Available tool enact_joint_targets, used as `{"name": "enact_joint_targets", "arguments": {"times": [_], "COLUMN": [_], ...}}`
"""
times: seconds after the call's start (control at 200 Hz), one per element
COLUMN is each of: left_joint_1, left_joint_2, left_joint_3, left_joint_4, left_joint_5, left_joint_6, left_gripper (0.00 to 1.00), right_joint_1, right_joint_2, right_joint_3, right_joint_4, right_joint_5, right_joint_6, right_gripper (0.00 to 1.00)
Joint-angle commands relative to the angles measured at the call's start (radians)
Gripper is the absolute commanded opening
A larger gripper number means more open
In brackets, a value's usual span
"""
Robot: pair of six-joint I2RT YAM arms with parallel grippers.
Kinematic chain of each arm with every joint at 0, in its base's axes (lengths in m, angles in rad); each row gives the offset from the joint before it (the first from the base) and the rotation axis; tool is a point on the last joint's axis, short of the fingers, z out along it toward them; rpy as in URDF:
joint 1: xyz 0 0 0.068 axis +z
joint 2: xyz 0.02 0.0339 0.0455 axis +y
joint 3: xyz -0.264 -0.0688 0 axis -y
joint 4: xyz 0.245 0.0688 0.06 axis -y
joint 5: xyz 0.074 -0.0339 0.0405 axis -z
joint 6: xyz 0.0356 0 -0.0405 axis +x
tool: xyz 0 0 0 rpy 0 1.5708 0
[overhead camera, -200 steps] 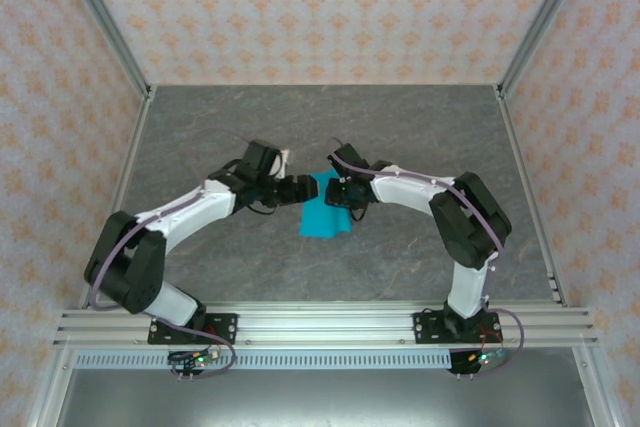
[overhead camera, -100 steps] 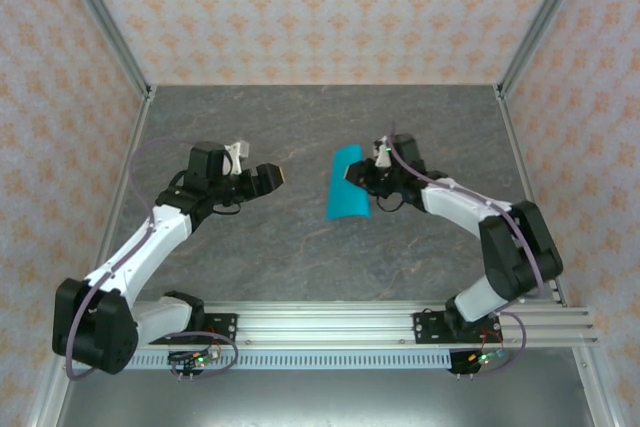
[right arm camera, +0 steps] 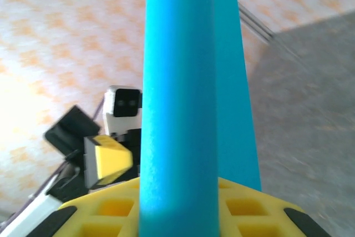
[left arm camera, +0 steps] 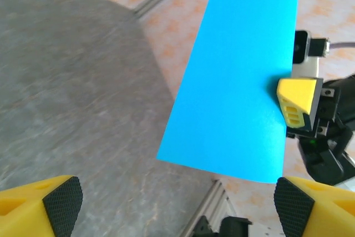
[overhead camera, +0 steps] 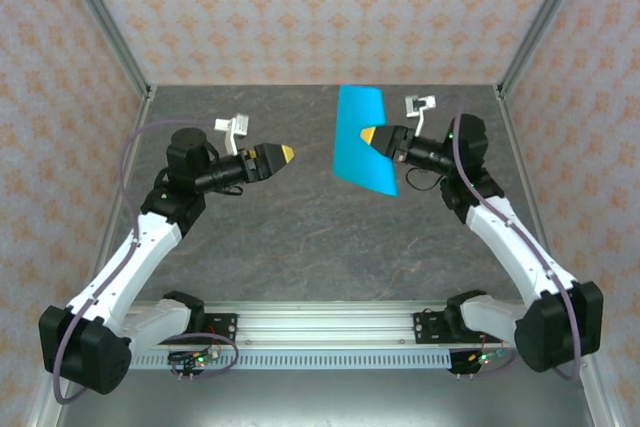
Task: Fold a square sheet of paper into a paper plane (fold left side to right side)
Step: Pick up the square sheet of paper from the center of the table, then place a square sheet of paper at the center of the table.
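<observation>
The right gripper [overhead camera: 378,135] is clamped on the cyan paper sheet [overhead camera: 357,152], which is doubled over and held above the table [overhead camera: 300,237]. Left of the sheet and well apart from it, the left gripper [overhead camera: 283,154] gapes empty. The half-fold looks made. The next move probably calls for gripping the sheet's other edge with the left gripper.

The top camera sits high above and behind the arm bases. It looks down and forward across the table [overhead camera: 300,237], far enough from the sheet of paper [overhead camera: 362,137] to take in both arms and the walls beyond it. The left wrist camera looks out over the left pincer [left arm camera: 177,206] from the sheet's left, facing its broad side at middling range, with the right pincer [left arm camera: 297,104] at the sheet's right edge. The right wrist camera sits very close and sights along the sheet edge-on. All views share the sheet, and the wrist cameras face each other across it.
</observation>
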Motion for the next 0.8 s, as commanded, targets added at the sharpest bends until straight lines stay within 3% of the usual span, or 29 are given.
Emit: {"name": "enact_joint_targets", "arguments": {"times": [0.0, 0.125, 0.455, 0.605, 0.791], "left_joint_1": [-0.069, -0.133, -0.190, -0.221, -0.239], "left_joint_2": [0.019, 0.063, 0.068, 0.050, 0.033], "left_joint_3": [0.110, 0.179, 0.179, 0.170, 0.172], "left_joint_4": [0.094, 0.111, 0.248, 0.279, 0.243], "left_joint_5": [0.069, 0.073, 0.094, 0.102, 0.090], "left_joint_6": [0.046, 0.072, 0.026, 0.030, 0.068], "left_gripper": [0.93, 0.93, 0.91, 0.75, 0.45], "right_joint_1": [0.022, 0.070, 0.160, 0.168, 0.167], "right_joint_2": [-0.059, -0.080, -0.097, -0.094, -0.103], "right_joint_3": [0.089, 0.149, 0.200, 0.183, 0.174], "right_joint_4": [0.038, 0.014, -0.058, -0.040, -0.046], "right_joint_5": [-0.078, -0.085, -0.075, -0.061, -0.055], "right_joint_6": [0.009, -0.003, -0.075, -0.065, -0.074], "right_gripper": [0.27, 0.27, 0.27, 0.27, 0.27]}}
